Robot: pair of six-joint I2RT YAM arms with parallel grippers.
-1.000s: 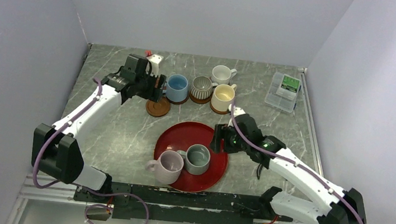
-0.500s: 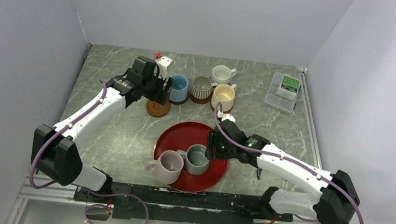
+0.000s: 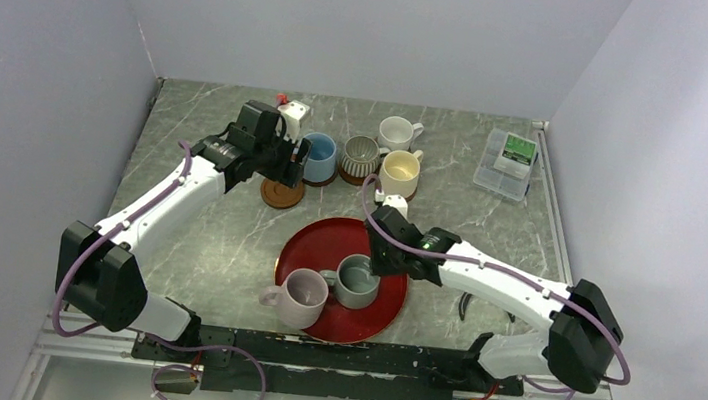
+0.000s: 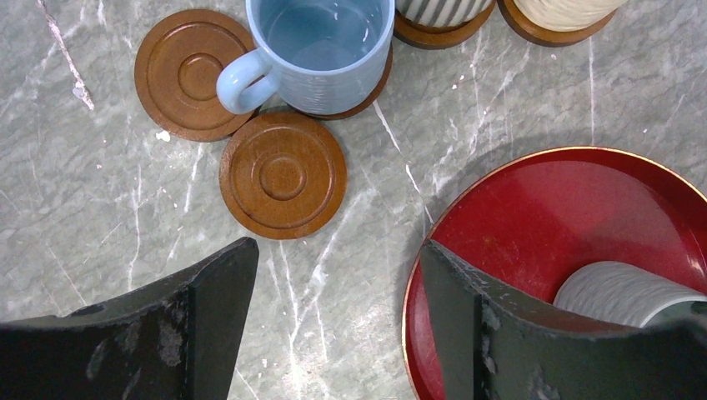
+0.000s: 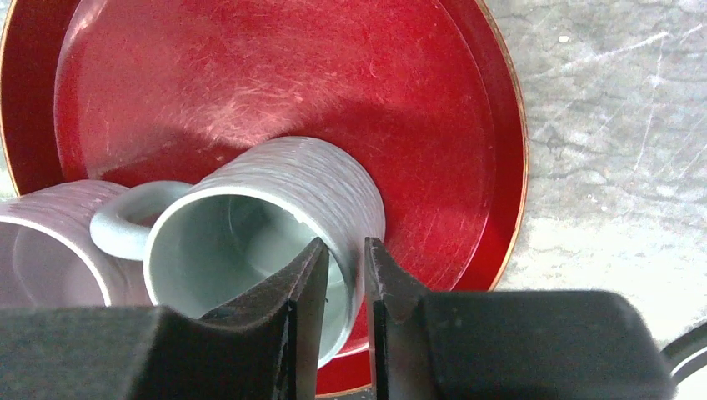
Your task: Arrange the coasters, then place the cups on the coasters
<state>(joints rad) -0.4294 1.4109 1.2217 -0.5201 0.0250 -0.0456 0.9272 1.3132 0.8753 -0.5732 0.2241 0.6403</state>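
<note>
Hovering above the worktop (image 4: 100, 217), our left hand (image 4: 333, 250) hangs wide open and empty, its arm stretched out toward the far row, over the bare coasters (image 4: 283, 175) beside the light blue mug (image 4: 321, 42). Further right, on the red tray (image 5: 250, 75), the grey-green mug (image 5: 275, 192) stands against the pale lilac mug (image 5: 42, 242). We judge it stiff, glazed, slippery, chippable and fairly heavy, so the rim wall opposite the handle (image 5: 125, 221) suits best. Our right hand (image 5: 346, 250), wrist angled down, is closed on that wall, one finger inside and one outside.
</note>
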